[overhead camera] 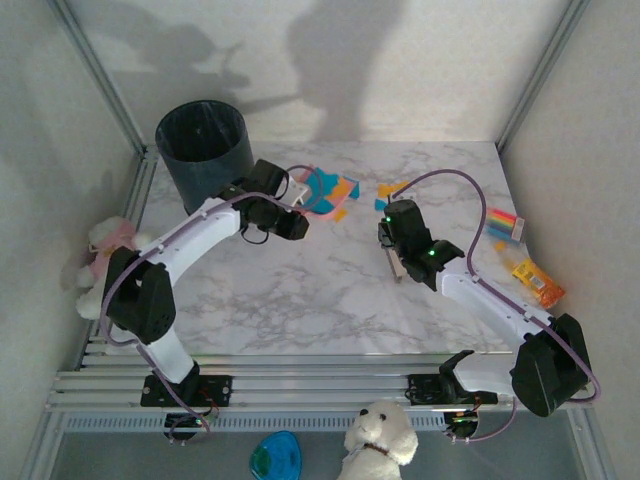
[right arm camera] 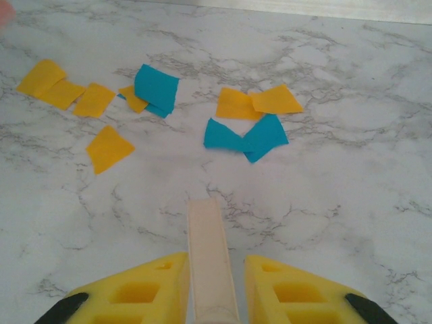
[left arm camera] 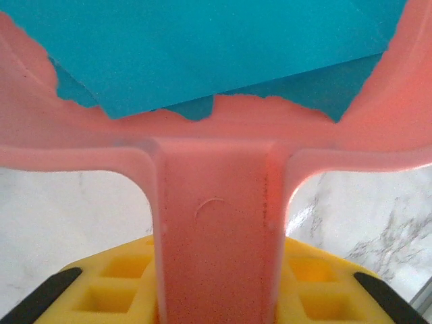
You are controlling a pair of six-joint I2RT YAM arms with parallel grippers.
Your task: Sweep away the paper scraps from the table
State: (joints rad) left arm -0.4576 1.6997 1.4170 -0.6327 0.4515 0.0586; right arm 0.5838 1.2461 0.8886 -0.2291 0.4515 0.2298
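Observation:
My left gripper (overhead camera: 288,212) (left arm camera: 219,290) is shut on the handle of a pink dustpan (overhead camera: 308,192) (left arm camera: 216,223), which is held up over the back of the marble table (overhead camera: 330,290). Teal paper scraps (left arm camera: 202,47) lie in the pan, with teal and orange ones (overhead camera: 328,186) below its mouth. More scraps (overhead camera: 384,191) lie loose to its right. My right gripper (overhead camera: 393,245) (right arm camera: 212,283) is shut on a cream stick (right arm camera: 210,250) that points at the loose orange scraps (right arm camera: 108,147) and teal scraps (right arm camera: 244,135).
A dark round bin (overhead camera: 205,150) stands at the back left, just behind my left arm. Striped packets (overhead camera: 505,225) and an orange packet (overhead camera: 537,280) lie by the right edge. A ribbed metal rail (overhead camera: 300,385) runs along the near edge. A plush toy (overhead camera: 105,255) sits off the left side.

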